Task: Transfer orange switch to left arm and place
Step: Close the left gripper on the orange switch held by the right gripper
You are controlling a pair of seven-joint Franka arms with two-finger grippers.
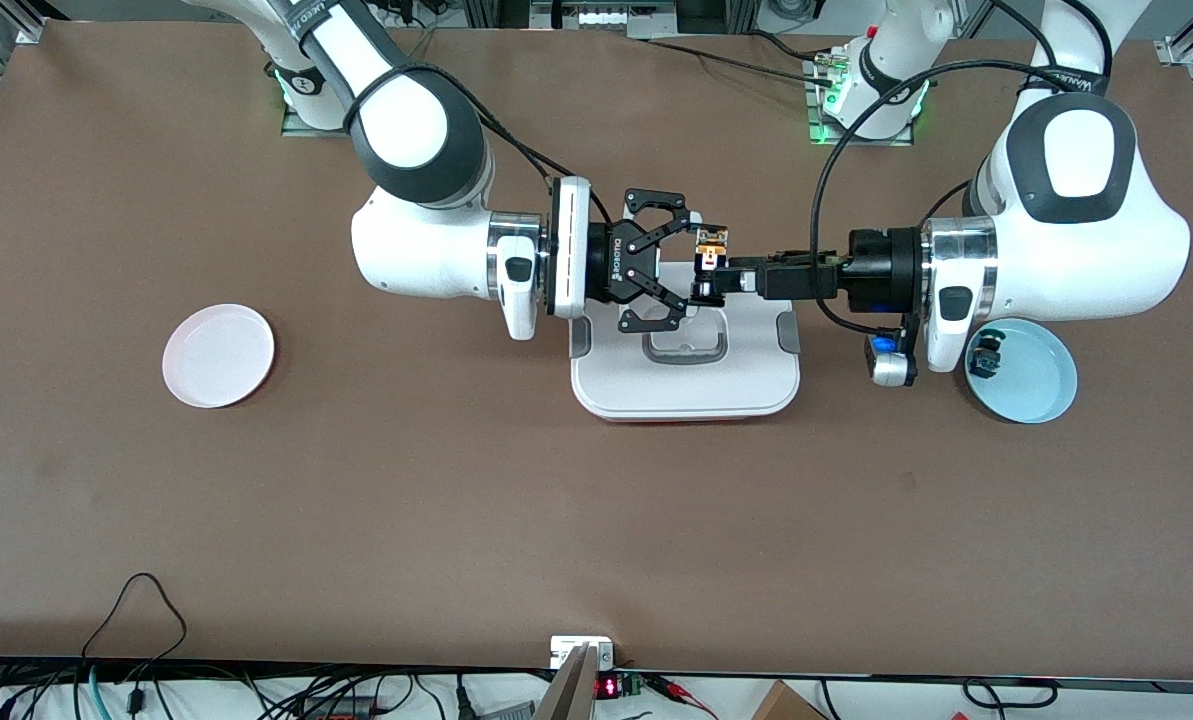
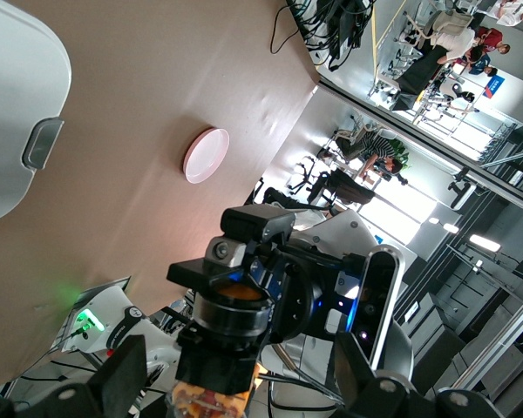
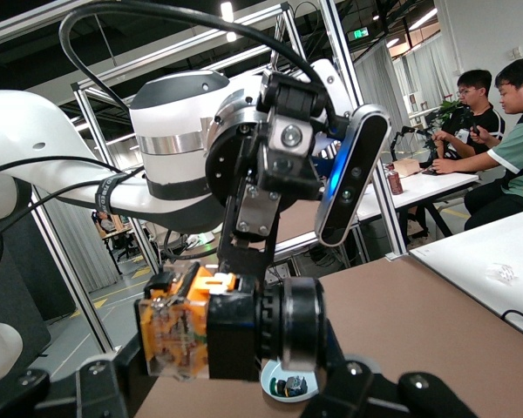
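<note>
Orange switch (image 1: 711, 248) is small, light and rigid, with a slick plastic body and a round black knob. Best hold is probably across the flat sides of the orange block, not the knob. It hangs over the box (image 1: 686, 392), pinched by the right gripper. The left gripper (image 1: 687, 261) is spread wide; the switch is at its 3 o'clock in the front view, just off the fingertips.

Orange switch (image 1: 711, 243) with black body; white box (image 1: 686, 372), grey clips; pale blue plate (image 1: 1036, 385), perhaps pinkish-white plate (image 1: 218, 355).
</note>
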